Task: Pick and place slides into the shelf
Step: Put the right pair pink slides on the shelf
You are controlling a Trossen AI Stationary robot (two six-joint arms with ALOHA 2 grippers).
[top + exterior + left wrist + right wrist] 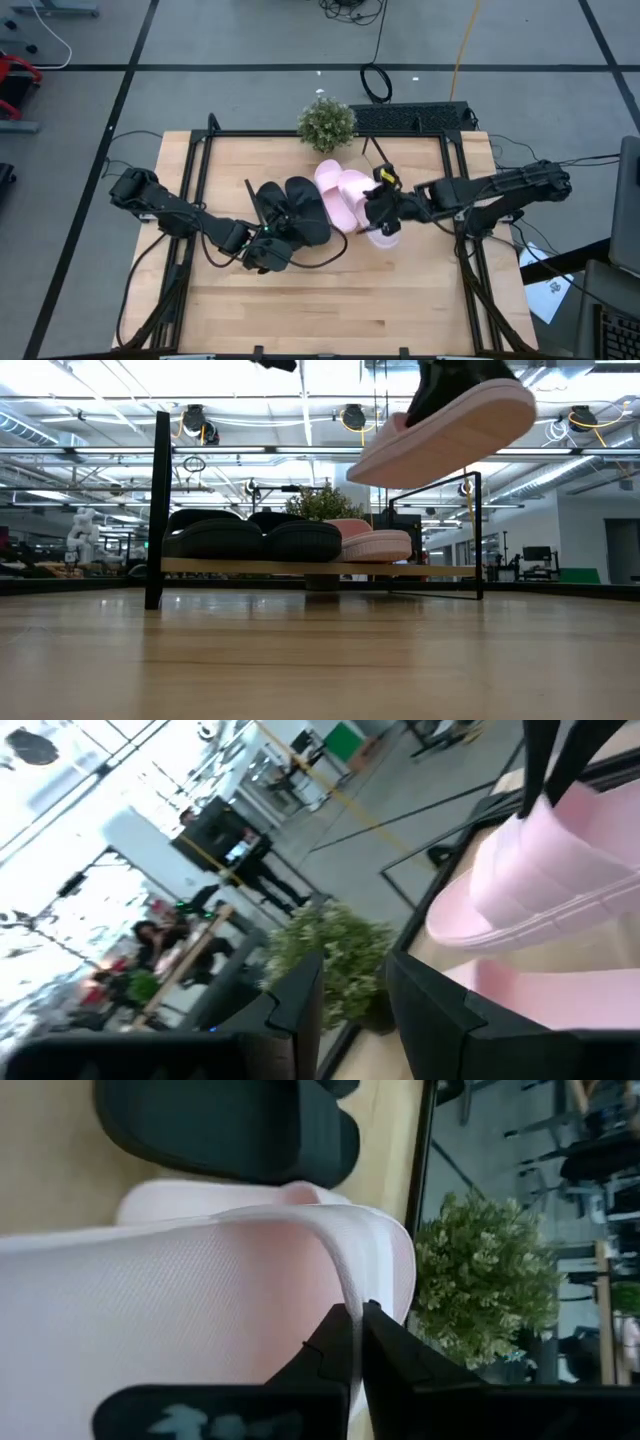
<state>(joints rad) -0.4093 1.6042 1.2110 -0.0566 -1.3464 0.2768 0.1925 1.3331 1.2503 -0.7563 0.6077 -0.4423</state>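
Two black slides (295, 212) (255, 540) and one pink slide (338, 192) (375, 544) lie side by side, soles down, on the slanted wooden shelf (300, 567), which has black rod frames at both ends. My right gripper (383, 214) (358, 1325) is shut on the second pink slide (386, 236) (445, 432), which is high above the table, just right of the shelf's pink slide. My left gripper (263, 254) (355, 1005) is open beside the black slides on their near-left side and touches nothing. My right gripper pinches the raised edge of the pink slide's wide strap (345, 1285) between its two fingers, coming from above. The slide is lifted clear of table and shelf. It hangs under the fingers with its sole (450, 445) facing down, tilted.
A small potted plant (326, 123) (485, 1275) stands just beyond the shelf at the table's far edge, with a black keyboard-like unit (410, 118) to its right. Black frame rails (190, 200) run along the table's left and right sides. Bare wood (330, 300) lies on the near side.
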